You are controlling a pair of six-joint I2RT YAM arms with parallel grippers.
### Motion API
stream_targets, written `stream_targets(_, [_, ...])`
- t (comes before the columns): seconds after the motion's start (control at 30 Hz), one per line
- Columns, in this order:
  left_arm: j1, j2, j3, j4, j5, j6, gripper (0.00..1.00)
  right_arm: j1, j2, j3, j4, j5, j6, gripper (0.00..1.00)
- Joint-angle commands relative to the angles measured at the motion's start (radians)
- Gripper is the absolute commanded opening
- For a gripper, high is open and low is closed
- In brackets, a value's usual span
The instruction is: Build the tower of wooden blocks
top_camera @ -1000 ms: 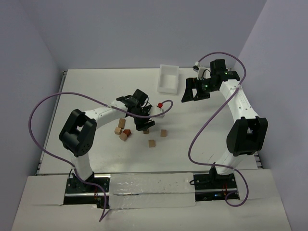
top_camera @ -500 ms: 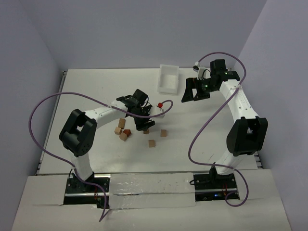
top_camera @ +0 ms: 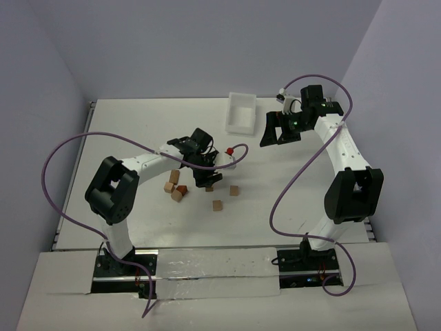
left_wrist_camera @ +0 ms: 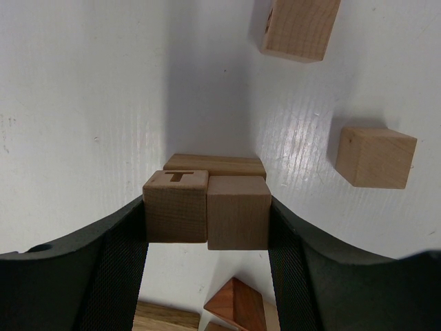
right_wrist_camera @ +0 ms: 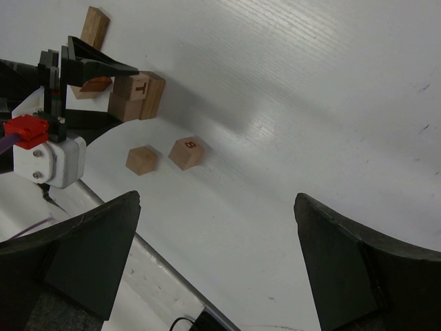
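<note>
The left end effector [left_wrist_camera: 207, 214], half-closed, clamped two light tan wooden cubes [left_wrist_camera: 238, 212] (one stamped T) side by side. The right end effector [right_wrist_camera: 217, 234] gaped wide, empty.

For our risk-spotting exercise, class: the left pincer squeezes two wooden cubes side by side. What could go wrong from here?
The left pincer clamps the two cubes only end to end; they may buckle at their seam and drop. The reddish wedge sits close by; it might get knocked.

The flat block [left_wrist_camera: 215, 164] lies mostly hidden behind two cubes [left_wrist_camera: 176, 207]. Picture edges crop one tan block [left_wrist_camera: 298, 27] and a reddish wedge [left_wrist_camera: 234, 309].
</note>
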Motion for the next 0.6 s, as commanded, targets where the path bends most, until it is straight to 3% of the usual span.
stream_targets(0.0, [-0.007,-0.018,0.0,0.016,0.007,0.018,0.56,0.013,-0.002,0.035,-0.02,-0.019,-0.01,1.0])
stream_targets(0.57, [-0.01,-0.01,0.004,0.002,0.006,0.024,0.61,0.018,0.007,0.044,-0.027,-0.02,-0.014,1.0])
